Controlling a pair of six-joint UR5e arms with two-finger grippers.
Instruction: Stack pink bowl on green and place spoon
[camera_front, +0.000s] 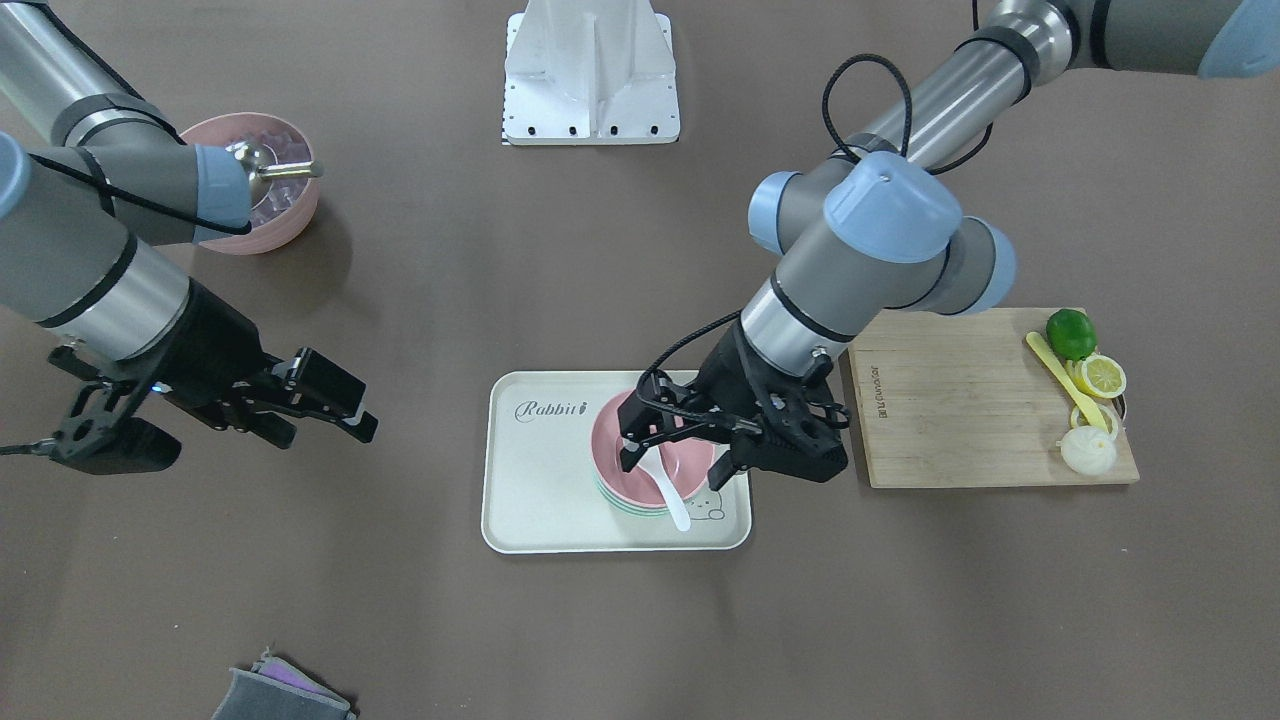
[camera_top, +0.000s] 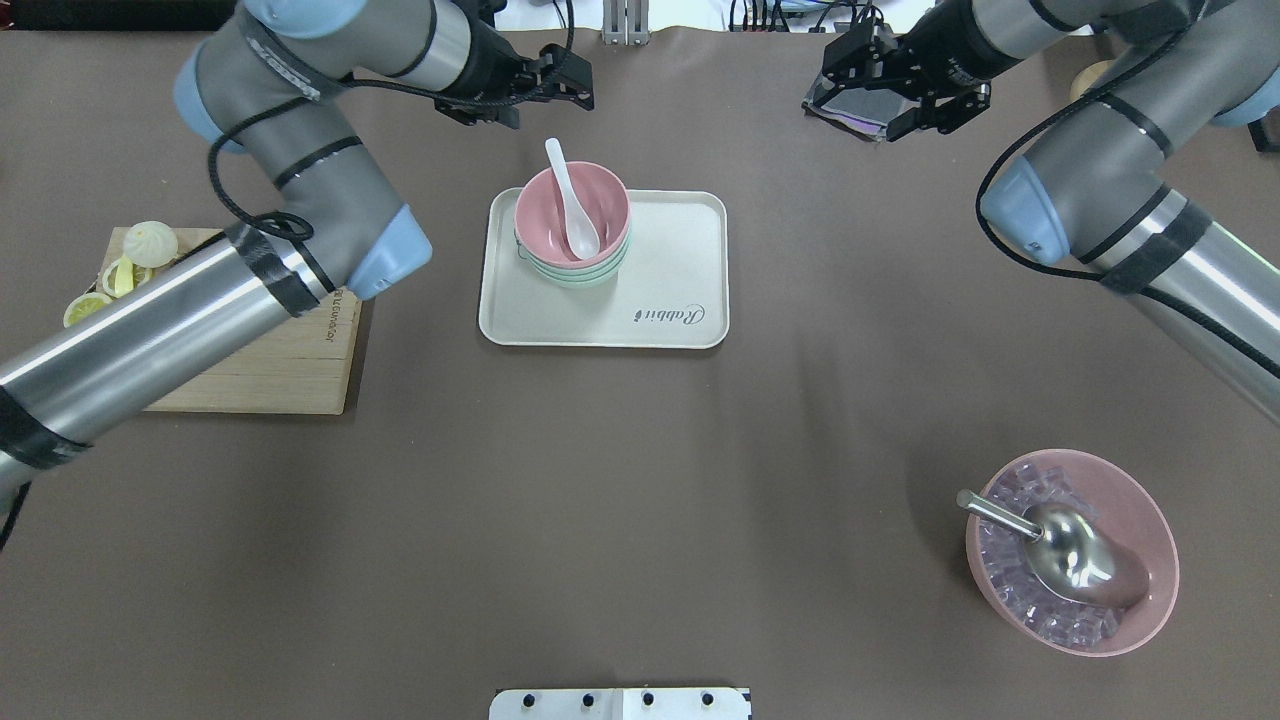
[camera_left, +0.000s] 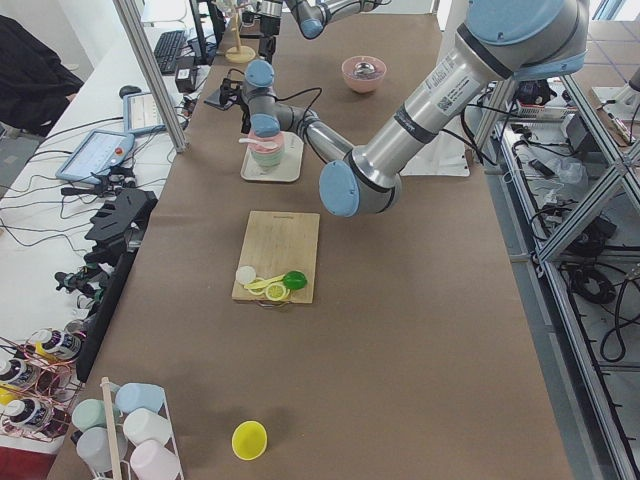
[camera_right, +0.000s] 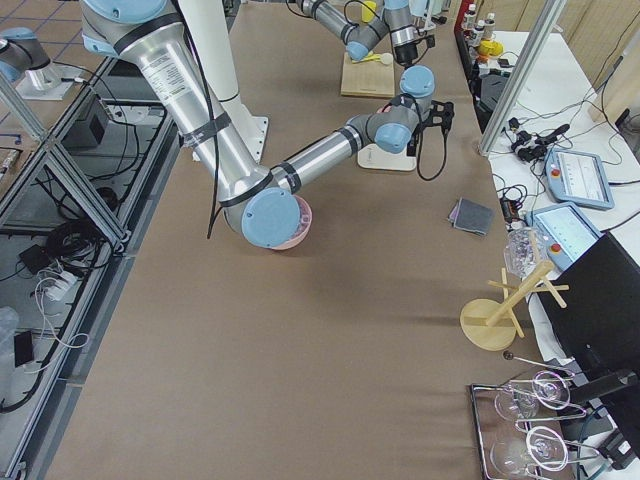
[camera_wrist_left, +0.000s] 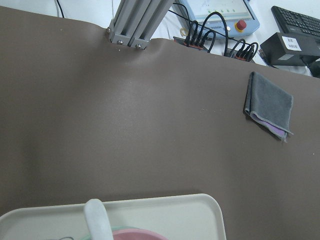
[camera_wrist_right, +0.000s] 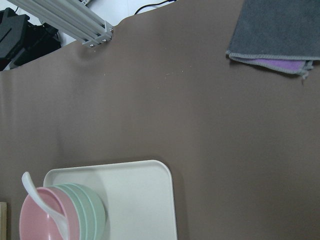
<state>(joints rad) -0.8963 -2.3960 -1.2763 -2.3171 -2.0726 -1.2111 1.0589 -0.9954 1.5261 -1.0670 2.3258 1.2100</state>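
Over the tray (camera_top: 680, 250) at the middle of the counter (camera_top: 640, 450), reaching in with the left arm folded sharply at the elbow and tipping the left tool (camera_front: 672, 458) down toward the stacked bowls. Holding that tool spread apart, clamped on nothing, and raised clear of the spoon in the overhead view. Across on the other side, stretching the right arm out above the counter with the right tool (camera_front: 322, 428) likewise spread apart and empty, and with a folded grey cloth (camera_wrist_left: 268, 107) lying on the operators' side of the counter. On the tray, at the end away from its printed word, carrying the pink bowl (camera_top: 608, 195) nested upright on top of the green bowls (camera_wrist_right: 92, 207), visible only as pale green rims beneath it. Inside the pink bowl, cradling the white spoon (camera_top: 572, 200), scoop end down in the hollow and handle leaning out over the rim on the side away from the robot. Nearer the robot's right, holding clear ice cubes (camera_top: 1005, 575) and a metal scoop (camera_top: 1080, 560) in a larger pink bowl (camera_top: 1145, 520). At the robot's left, bearing a lime (camera_front: 1070, 332), a lemon slice (camera_front: 1103, 376) and a round white piece (camera_front: 1087, 450) at one end of a wooden board (camera_front: 950, 420).
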